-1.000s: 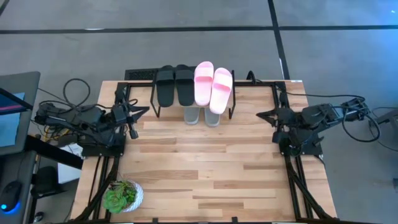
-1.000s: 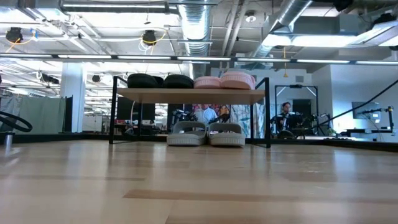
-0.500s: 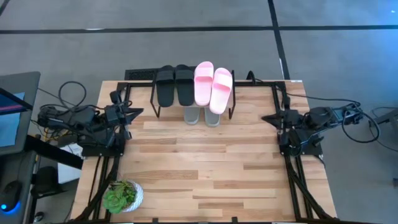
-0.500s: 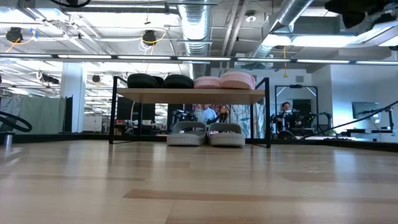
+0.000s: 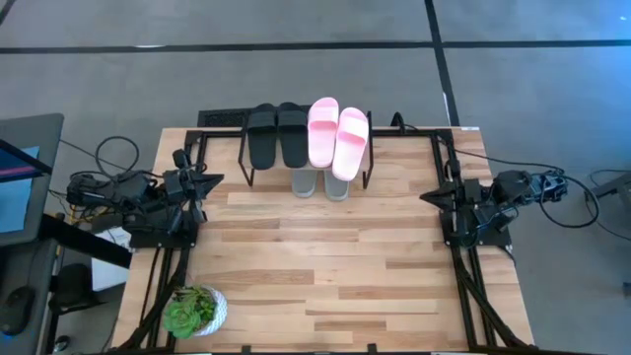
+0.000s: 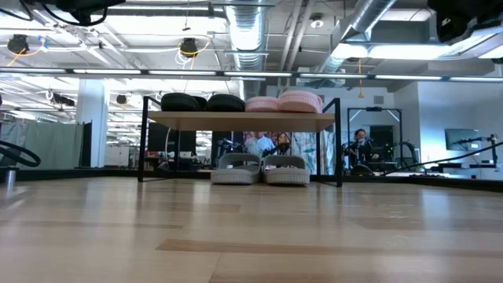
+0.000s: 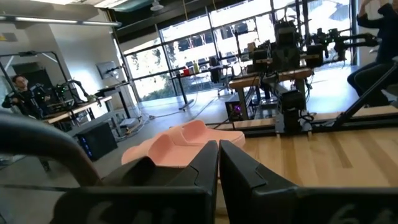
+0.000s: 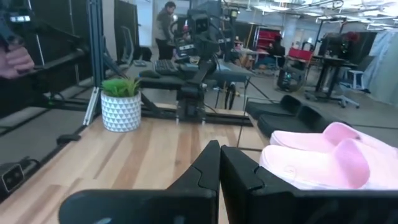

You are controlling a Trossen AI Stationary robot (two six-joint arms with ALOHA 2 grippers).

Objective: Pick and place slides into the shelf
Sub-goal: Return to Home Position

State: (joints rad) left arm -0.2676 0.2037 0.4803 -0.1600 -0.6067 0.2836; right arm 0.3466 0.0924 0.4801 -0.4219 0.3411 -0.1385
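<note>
The shelf (image 6: 236,119) is set on the desk (image 5: 325,266) between the left end effector (image 5: 215,179) and right end effector (image 5: 426,195); black slides (image 5: 278,136) and pink slides (image 5: 337,136) are carried on it, grey slides (image 5: 320,183) beneath.

The table (image 5: 325,266) is surfaced in light wooden planks with visible grain and a smooth, faintly satin finish. The shelf (image 6: 240,119) is topped with a pale wooden board, which is carried on thin black metal legs (image 6: 339,141). The black slides (image 5: 264,136), pink slides (image 5: 323,131) and grey slides (image 6: 238,168) are moulded in a smooth, matt, rubbery material, and the plant pot (image 8: 121,113) is finished in patterned white.
</note>
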